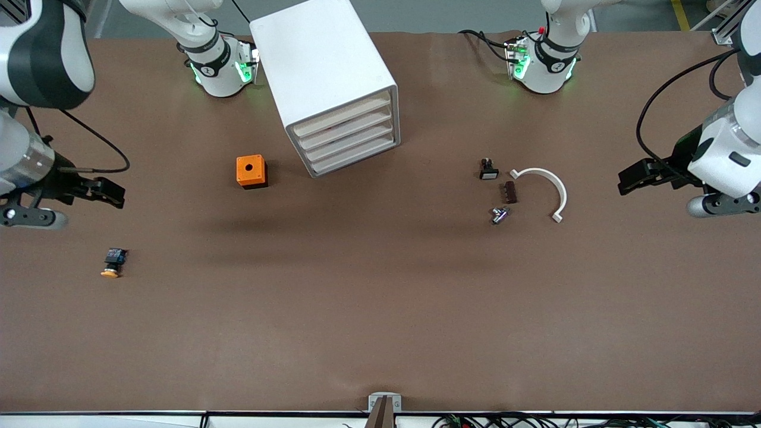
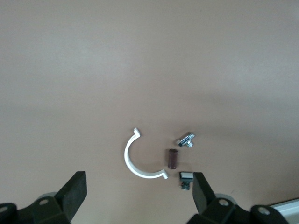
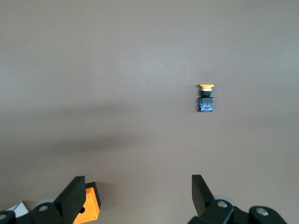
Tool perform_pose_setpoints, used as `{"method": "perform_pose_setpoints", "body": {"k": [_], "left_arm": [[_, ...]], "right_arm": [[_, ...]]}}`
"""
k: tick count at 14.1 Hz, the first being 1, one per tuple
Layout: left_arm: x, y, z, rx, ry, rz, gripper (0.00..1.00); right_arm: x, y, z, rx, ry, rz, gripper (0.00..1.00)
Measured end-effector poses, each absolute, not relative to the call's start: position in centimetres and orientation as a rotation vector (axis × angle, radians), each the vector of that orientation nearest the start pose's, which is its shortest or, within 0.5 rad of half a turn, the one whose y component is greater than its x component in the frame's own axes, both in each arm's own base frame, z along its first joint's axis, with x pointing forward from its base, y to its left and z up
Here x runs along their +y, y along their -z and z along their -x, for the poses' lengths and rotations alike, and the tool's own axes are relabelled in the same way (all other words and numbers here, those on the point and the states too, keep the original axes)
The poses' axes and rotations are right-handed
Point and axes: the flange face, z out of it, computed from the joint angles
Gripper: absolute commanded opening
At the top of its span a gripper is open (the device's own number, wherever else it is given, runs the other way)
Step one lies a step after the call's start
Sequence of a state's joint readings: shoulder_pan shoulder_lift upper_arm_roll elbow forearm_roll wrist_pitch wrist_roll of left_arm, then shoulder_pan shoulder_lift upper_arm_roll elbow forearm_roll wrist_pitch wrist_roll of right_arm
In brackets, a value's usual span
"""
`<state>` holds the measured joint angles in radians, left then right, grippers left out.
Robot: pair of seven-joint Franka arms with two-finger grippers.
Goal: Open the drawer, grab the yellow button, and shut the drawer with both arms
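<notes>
Drawer (image 1: 343,113) is flush in the white cabinet (image 1: 321,65), all four fronts in line. Button (image 1: 113,262) lies on its side on the brown surface (image 1: 380,309) toward the right arm's end, nearer the front camera than the orange cube (image 1: 251,171). Right claw (image 1: 113,195) is up in the air over bare surface near the button, released, fingers spread, nothing in it. Left claw (image 1: 631,178) hangs over the left arm's end, also released and empty, near the white half-ring clip (image 1: 547,185), black part (image 1: 488,170), brown piece (image 1: 510,192) and metal fitting (image 1: 499,215).
</notes>
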<state>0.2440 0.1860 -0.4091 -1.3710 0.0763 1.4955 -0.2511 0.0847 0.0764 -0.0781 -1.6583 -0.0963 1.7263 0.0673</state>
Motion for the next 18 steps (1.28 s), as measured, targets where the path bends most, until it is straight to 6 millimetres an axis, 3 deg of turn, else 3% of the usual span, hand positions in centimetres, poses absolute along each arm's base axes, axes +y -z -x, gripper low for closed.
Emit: {"method": "perform_pose_setpoints", "body": {"k": [7,12,18], "left_arm": [[-4.6,-64.0,-54.7,-0.173,-0.070,3.128,1.00],[-4.3,-63.6,-51.5,-0.185,-0.075,3.113,1.00],[-4.5,-64.2,-50.8,-0.178,-0.053,3.113,1.00]], "right_arm": [[-1.6,-62.6,-56.7,0.014,-0.007,3.183,1.00],[-1.4,-62.2,-56.6,0.003,-0.056,3.180,1.00],[-0.9,-62.1,-56.7,-0.015,-0.062,3.178,1.00]]}}
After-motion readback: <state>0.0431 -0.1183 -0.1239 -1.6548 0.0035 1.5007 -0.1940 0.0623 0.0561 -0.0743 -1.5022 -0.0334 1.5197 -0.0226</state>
